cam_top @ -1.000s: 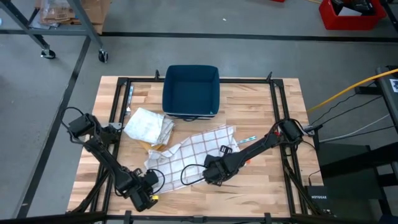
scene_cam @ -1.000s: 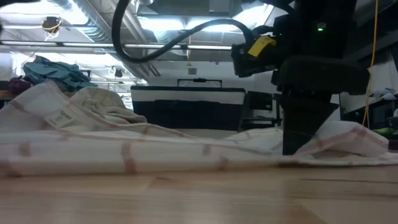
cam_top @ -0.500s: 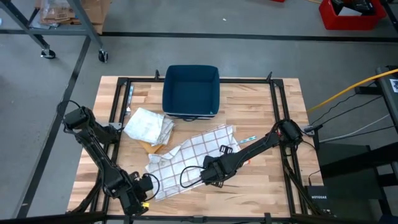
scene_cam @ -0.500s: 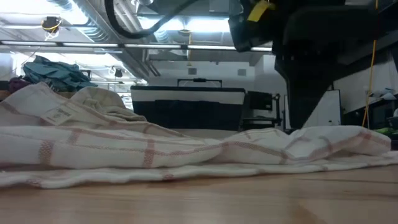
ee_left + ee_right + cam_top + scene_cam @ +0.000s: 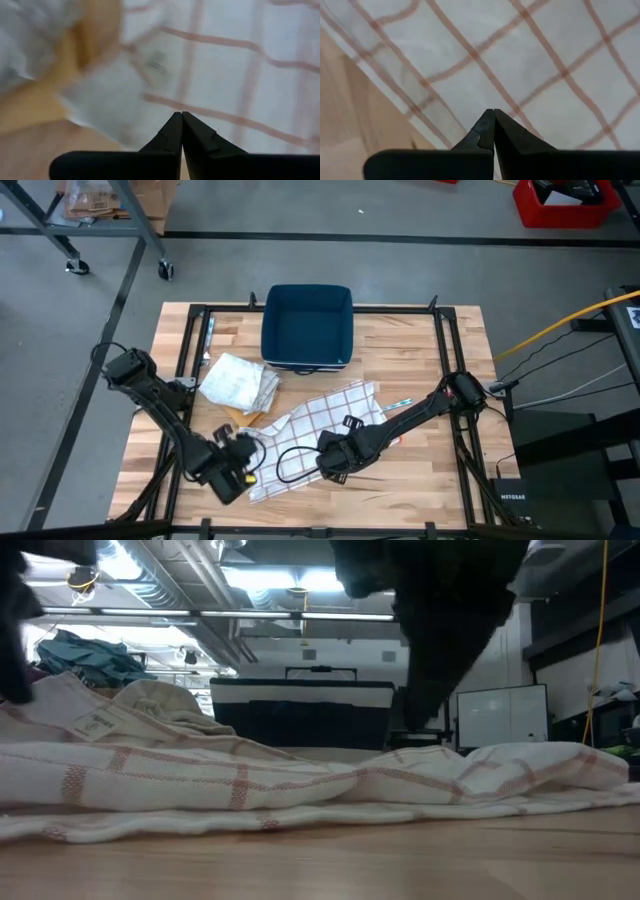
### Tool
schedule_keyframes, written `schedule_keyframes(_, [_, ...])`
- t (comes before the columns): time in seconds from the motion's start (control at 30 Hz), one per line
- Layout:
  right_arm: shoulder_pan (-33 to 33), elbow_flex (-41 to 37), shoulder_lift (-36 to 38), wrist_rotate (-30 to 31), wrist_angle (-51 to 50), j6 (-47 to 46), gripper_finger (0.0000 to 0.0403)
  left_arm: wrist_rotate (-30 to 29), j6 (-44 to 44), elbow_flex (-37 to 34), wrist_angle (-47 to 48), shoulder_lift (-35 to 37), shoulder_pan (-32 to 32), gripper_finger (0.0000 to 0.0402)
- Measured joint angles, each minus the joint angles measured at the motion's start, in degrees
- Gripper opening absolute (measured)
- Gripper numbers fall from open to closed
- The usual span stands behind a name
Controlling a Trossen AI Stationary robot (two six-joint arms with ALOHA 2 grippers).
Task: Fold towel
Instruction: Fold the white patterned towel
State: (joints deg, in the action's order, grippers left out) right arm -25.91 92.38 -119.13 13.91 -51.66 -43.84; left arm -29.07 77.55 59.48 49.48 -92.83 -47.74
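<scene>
Workshop floor surrounds a wooden table point(image 5: 420, 340) where a checked towel point(image 5: 320, 425) lies rumpled near the front edge, below a blue bin point(image 5: 306, 325) and beside a second, cream cloth point(image 5: 238, 383). Both grippers are raised above the towel, the left gripper point(image 5: 245, 463) and right gripper point(image 5: 325, 470) each clenched with fingers pressed together and no hem between them.
</scene>
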Motion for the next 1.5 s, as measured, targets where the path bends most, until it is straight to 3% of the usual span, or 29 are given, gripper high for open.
schedule_keyframes(0.2, [0.02, -3.94, 0.0, 0.57, -0.28, -2.91, 0.0007, -0.75, -1.97, -1.39, 5.34, -0.01, 4.26, 0.0001])
schedule_keyframes(0.63, [-0.05, -13.91, 0.48, -0.2, 1.42, -9.92, 0.0007, 3.91, 4.85, -11.28, -0.17, -0.01, 5.52, 0.0001])
schedule_keyframes(0.93, [-0.87, -14.08, 0.27, 0.57, -1.33, -8.3, 0.0007, 7.16, 3.38, -14.22, -15.03, 0.25, 5.33, 0.0001])
schedule_keyframes(1.23, [-0.74, -14.42, -0.23, 2.7, -14.42, -5.1, 0.0007, 12.48, 1.32, -14.34, -30.15, 0.03, 2.73, 0.0001])
schedule_keyframes(1.5, [-0.68, -14.52, -0.33, 5.79, -17.9, -2.3, 0.0007, 13.28, 0.58, -14.51, -36.49, -0.14, 1.92, 0.0001])
